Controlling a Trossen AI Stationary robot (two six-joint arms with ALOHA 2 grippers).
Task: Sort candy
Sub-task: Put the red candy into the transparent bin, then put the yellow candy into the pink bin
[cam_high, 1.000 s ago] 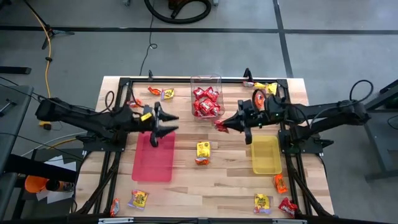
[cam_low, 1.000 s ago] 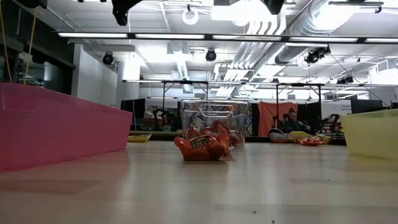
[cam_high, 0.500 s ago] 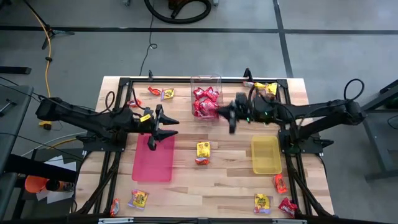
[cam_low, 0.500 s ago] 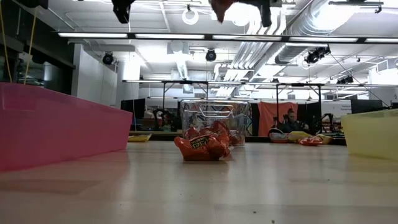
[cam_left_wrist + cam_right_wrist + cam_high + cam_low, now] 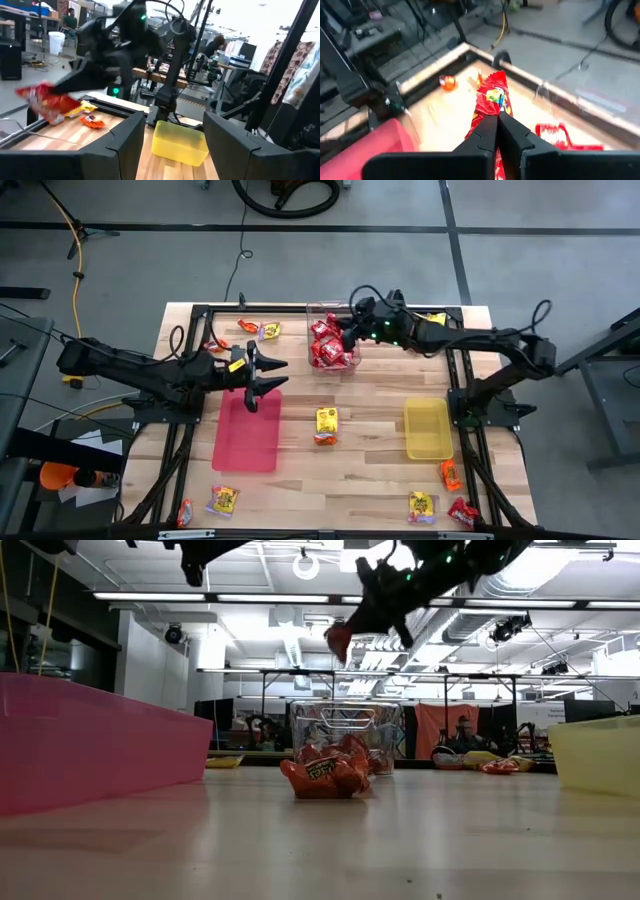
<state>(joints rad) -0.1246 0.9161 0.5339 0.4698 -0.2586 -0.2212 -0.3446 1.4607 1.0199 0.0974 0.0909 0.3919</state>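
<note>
My right gripper (image 5: 349, 332) is above the clear plastic tub (image 5: 331, 313) at the table's far edge, shut on a red candy packet (image 5: 492, 95). The packet also shows in the low view (image 5: 338, 641) and in the left wrist view (image 5: 46, 99). More red packets (image 5: 330, 345) lie in the tub. My left gripper (image 5: 274, 375) is open above the far end of the pink tray (image 5: 246, 438) and touches nothing. A yellow and orange pair of packets (image 5: 326, 424) lies on the table between the pink tray and the yellow tray (image 5: 427, 429). My right gripper pinches the red candy packet between its two fingertips (image 5: 490, 125). The crinkly end (image 5: 493, 85) sticks out past the tips. The fingers slant down from the table's right side. The packet is lifted clear and hangs below the tips (image 5: 338, 641), above the tub.
Loose packets lie along the far edge (image 5: 258, 329) (image 5: 428, 318) and near the near corners (image 5: 222, 500) (image 5: 436, 506). Another orange packet (image 5: 451, 474) lies near the yellow tray. Black frame rails (image 5: 460, 380) run along the table's sides.
My right gripper has moved from the table's middle, beside the yellow tray, toward the far edge and the left. It has carried the red packet to above the clear tub. My left gripper has stayed open over the pink tray.
</note>
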